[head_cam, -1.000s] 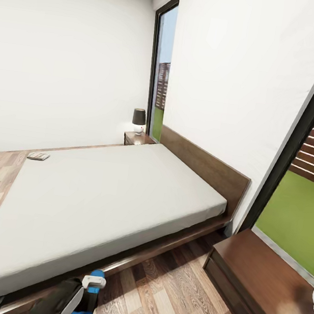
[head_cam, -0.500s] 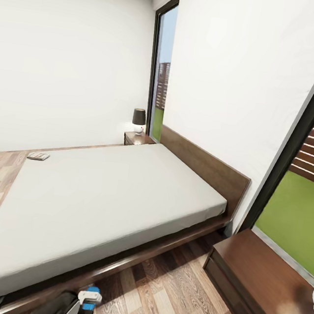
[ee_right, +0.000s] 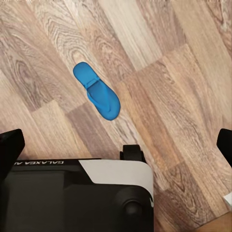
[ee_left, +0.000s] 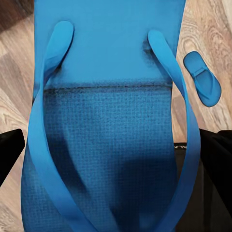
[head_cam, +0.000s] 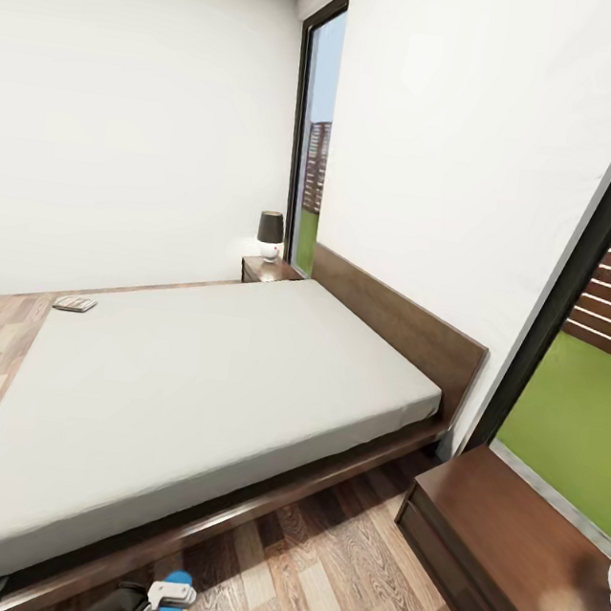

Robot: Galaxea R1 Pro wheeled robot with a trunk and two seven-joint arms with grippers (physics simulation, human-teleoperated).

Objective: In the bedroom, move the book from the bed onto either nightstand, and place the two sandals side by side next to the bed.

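Sandal duty, by the look of it. Got the held sandal point(ee_left: 108, 121) pinched across its width in the left gripper point(ee_left: 113, 154), dark fingers point(ee_left: 9, 150) pressing in at either side, strap side up toward the wrist camera. Probably carried sole-down like that so as to drop flat next to its mate. Spotted the loose sandal point(ee_right: 95, 96) lying flat on the floor point(head_cam: 308, 576) below, well apart from anything else, straps up too. Right gripper point(ee_right: 116, 145) spread wide and holding nothing, hanging over the planks above the robot's own base point(ee_right: 72, 193).

Haven't touched the book point(head_cam: 74, 303) yet, going by where it sits: far foot corner of the bed point(head_cam: 201, 369), right at the mattress edge. Would guess it waits until the pair is sorted.

Further out: pale grey mattress on a dark frame, near nightstand point(head_cam: 507, 535) off the head end, far nightstand point(head_cam: 270, 269) with a lamp point(head_cam: 270, 234) on top. Light wood planks, white walls, tall window point(head_cam: 314, 133) with fence and grass outside.
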